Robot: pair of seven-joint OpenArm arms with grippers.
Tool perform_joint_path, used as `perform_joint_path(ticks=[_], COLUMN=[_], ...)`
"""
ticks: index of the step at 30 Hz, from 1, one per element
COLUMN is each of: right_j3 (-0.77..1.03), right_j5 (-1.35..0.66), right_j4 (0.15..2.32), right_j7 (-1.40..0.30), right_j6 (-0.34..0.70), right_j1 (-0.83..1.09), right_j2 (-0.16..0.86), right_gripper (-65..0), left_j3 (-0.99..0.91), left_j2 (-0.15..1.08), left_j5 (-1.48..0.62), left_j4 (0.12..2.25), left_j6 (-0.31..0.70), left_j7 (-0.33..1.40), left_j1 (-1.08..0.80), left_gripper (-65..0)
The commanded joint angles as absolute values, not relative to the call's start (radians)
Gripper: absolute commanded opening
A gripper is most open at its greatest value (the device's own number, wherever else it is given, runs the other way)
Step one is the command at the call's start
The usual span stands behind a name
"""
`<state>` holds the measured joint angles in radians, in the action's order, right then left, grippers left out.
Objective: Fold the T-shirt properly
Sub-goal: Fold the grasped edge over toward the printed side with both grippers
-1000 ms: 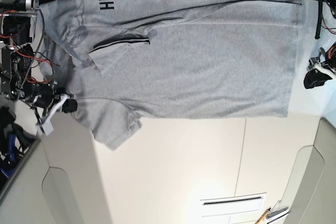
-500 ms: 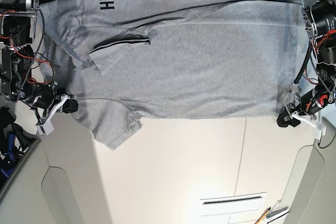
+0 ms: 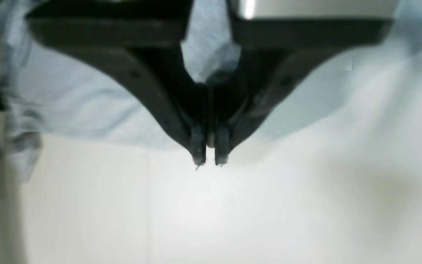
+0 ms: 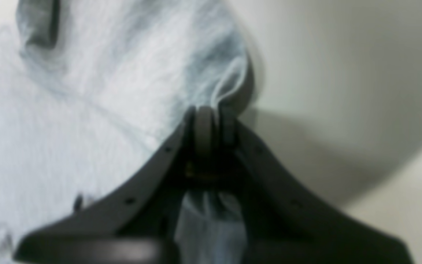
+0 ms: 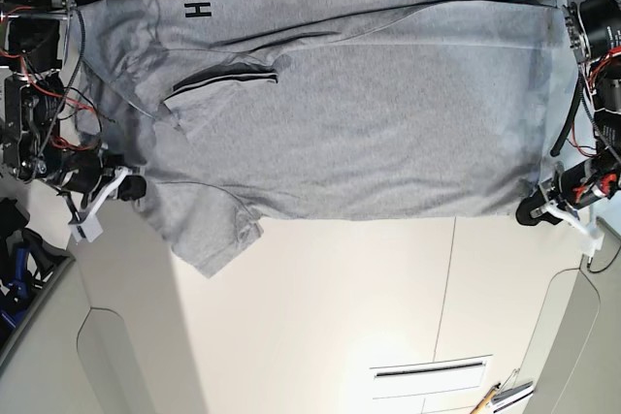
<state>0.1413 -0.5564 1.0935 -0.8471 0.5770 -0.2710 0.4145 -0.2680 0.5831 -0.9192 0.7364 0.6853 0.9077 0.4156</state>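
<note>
The T-shirt (image 5: 359,104) lies spread across the upper half of the base view on a pale table (image 5: 320,317), its long axis running left to right. Black letters (image 5: 197,5) show near the upper left edge of the cloth, a dark-edged fold (image 5: 223,78) sits left of centre, and 1 sleeve (image 5: 209,239) hangs toward the lower left.

The right gripper (image 5: 134,186) is at the left edge of the base view, touching the shirt just above that sleeve. In the right wrist view its 2 fingers (image 4: 203,128) are closed on a bunched pinch of grey cloth (image 4: 123,91) at centre frame, with more fabric showing between the finger bases at the bottom; the shirt fills the left and upper part of that frame, and bare table lies to the right.

The left gripper (image 5: 532,210) is at the right edge of the base view, at the shirt's lower right corner. In the left wrist view its fingers (image 3: 198,141) stand nearly together with only a thin slit between the tips, which point down at the bare table (image 3: 211,212) at centre frame. The shirt's edge (image 3: 86,110) lies behind them across the upper half. The view is blurred, and whether any cloth is caught between the tips cannot be told.

Near the bottom right of the base view a drawn slot mark (image 5: 430,371) and a small tool (image 5: 485,398) rest on the table.
</note>
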Motion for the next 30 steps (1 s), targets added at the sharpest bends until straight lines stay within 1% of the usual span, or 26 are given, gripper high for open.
perform_joint_path(ticks=[1, 4, 7, 13, 16, 21, 28, 29, 30], right_j3=[0.172, 0.231, 0.278, 0.330, 0.348, 0.368, 0.374, 0.374, 0.374], right_j5=[-0.569, -0.569, -0.569, -0.569, -0.569, -0.564, -0.553, -0.554, -0.558], right_j4=[1.156, 1.309, 1.453, 1.672, 1.712, 1.716, 1.715, 1.715, 1.715], right_j7=[-0.834, -0.835, -0.852, -0.952, -0.979, -0.996, -1.004, -1.013, -1.021], right_j6=[0.580, 0.580, 0.580, 0.579, 0.579, 0.573, 0.572, 0.572, 0.572], right_j1=[-0.272, -0.203, -0.139, -0.007, 0.062, 0.151, 0.214, 0.214, 0.214], right_j2=[0.434, 0.434, 0.434, 0.434, 0.434, 0.434, 0.432, 0.431, 0.431], right_gripper=[-65.0, -65.0, -65.0, -65.0, -65.0, -65.0, -65.0, -65.0, -58.5], left_j3=[-0.313, -0.432, -0.528, -0.627, -0.659, -0.708, -0.713, -0.713, -0.713], left_j2=[0.610, 0.610, 0.610, 0.610, 0.610, 0.610, 0.610, 0.610, 0.610], left_j5=[-0.975, -1.073, -1.150, -1.266, -1.307, -1.324, -1.328, -1.328, -1.328], left_j4=[0.789, 0.895, 0.994, 1.118, 1.152, 1.171, 1.171, 1.171, 1.171], left_j6=[0.698, 0.698, 0.698, 0.698, 0.698, 0.698, 0.698, 0.698, 0.698], left_j7=[0.923, 1.018, 1.078, 1.134, 1.166, 1.172, 1.176, 1.176, 1.176], left_j1=[0.426, 0.361, 0.273, 0.062, -0.030, -0.142, -0.189, -0.189, -0.189], left_gripper=[-65.0, -65.0, -65.0, -65.0, -65.0, -65.0, -65.0, -60.6, -51.3])
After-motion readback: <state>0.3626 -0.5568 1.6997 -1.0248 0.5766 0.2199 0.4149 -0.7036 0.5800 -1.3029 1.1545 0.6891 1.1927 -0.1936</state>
